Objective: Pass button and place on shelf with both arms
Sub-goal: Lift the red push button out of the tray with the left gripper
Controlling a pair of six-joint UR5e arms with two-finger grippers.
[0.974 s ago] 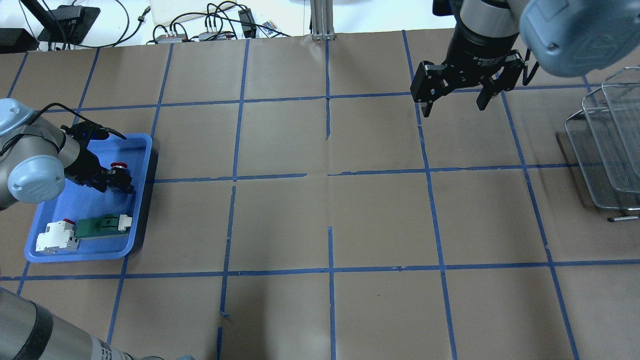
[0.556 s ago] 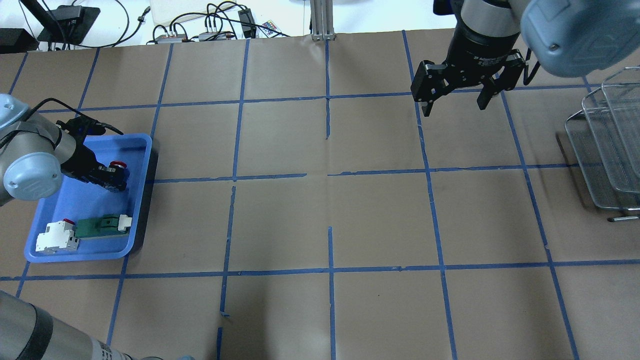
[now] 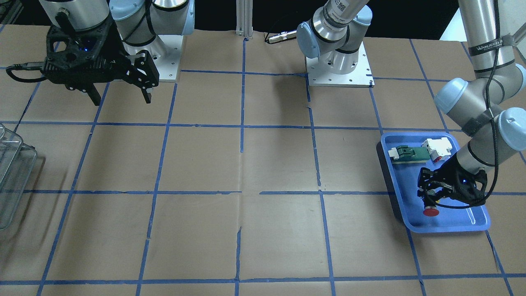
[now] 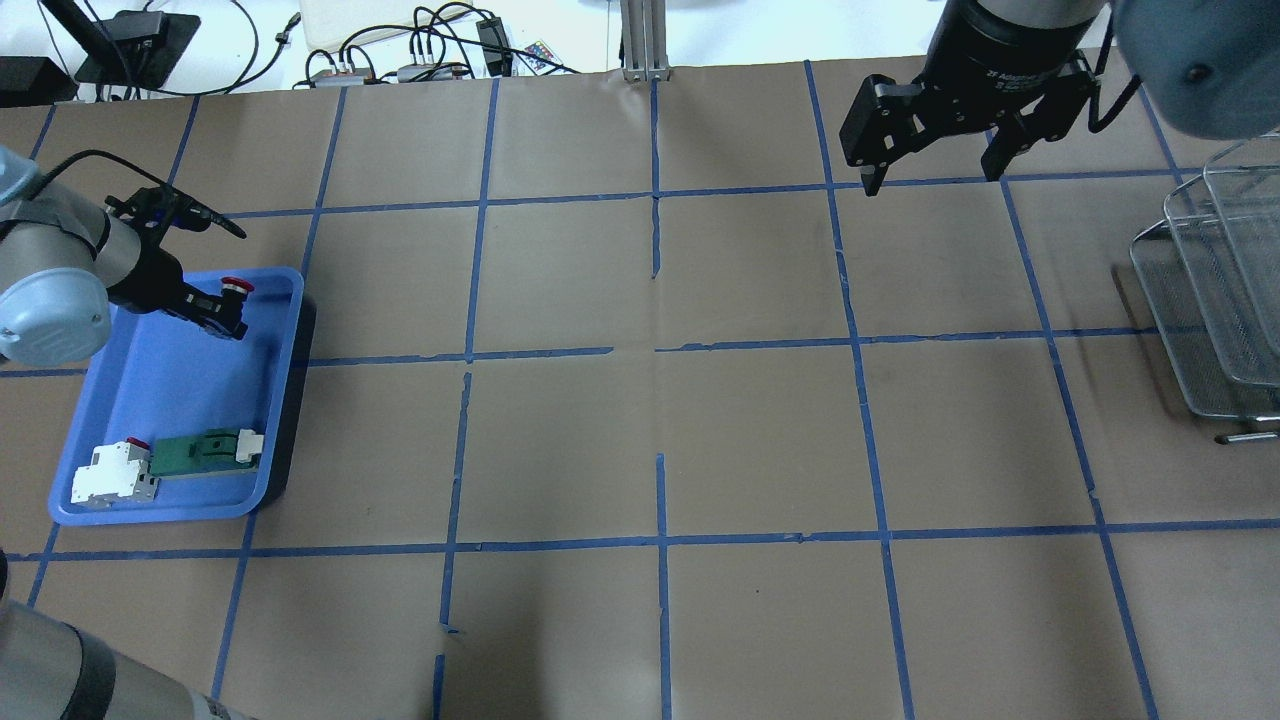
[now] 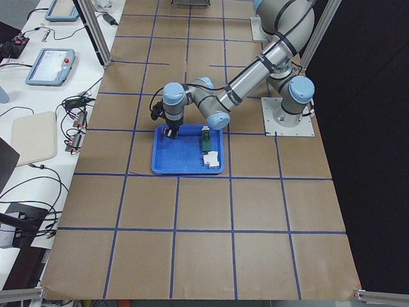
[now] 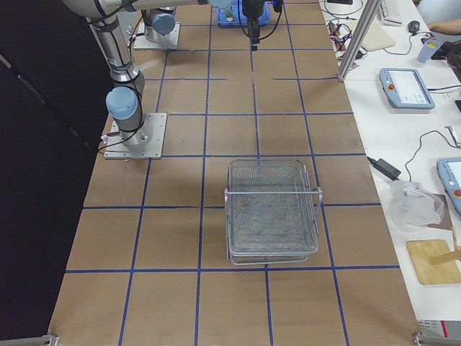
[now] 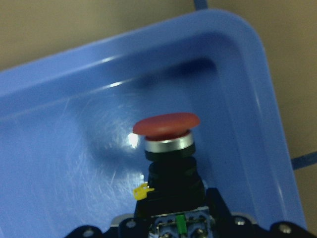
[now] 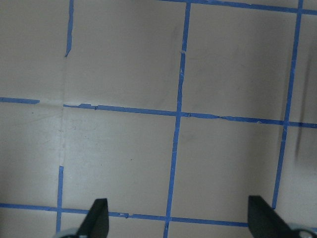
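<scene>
The button (image 4: 236, 287) has a red mushroom cap on a black body. My left gripper (image 4: 226, 310) is shut on its body and holds it over the far end of the blue tray (image 4: 170, 400). In the left wrist view the button (image 7: 167, 130) points away from the camera, above the tray floor (image 7: 74, 124). In the front view the button (image 3: 430, 211) hangs below the left gripper (image 3: 432, 200). My right gripper (image 4: 930, 170) is open and empty, high over the far right of the table. The wire-mesh shelf (image 4: 1210, 300) stands at the right edge.
A white-and-green block (image 4: 205, 448) and a white block with red (image 4: 112, 472) lie at the near end of the tray. The brown paper table has a blue tape grid. Cables and boxes (image 4: 420, 50) lie beyond the far edge.
My left gripper has carried the button toward the tray's far end and lifted it. My right gripper has risen a little, still open.
</scene>
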